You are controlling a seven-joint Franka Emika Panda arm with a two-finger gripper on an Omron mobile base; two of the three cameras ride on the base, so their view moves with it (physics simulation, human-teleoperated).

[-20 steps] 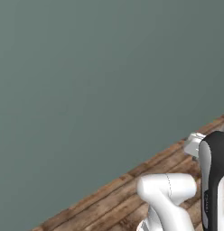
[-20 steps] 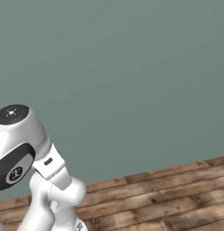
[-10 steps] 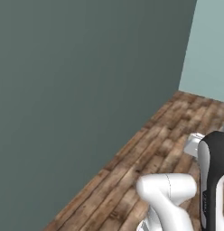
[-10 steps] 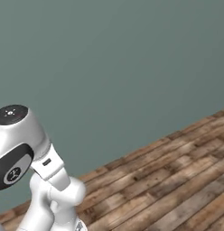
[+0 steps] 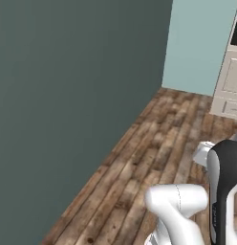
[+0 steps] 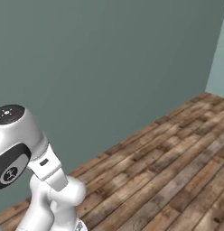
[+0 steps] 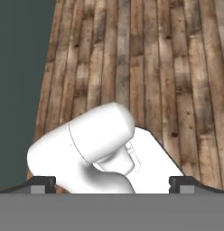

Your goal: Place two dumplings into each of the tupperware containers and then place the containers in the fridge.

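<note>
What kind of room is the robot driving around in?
Probably a room in a house, maybe a kitchen. You can see a wooden plank floor, a dark teal wall meeting a lighter blue wall at a corner, and a cream cabinet with panelled fronts at the far right.

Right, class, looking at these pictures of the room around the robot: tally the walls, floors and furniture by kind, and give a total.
Walls: 2 (dark teal wall, pale blue wall)
Wooden floor: 1
White cabinet: 1
Total: 4
</note>
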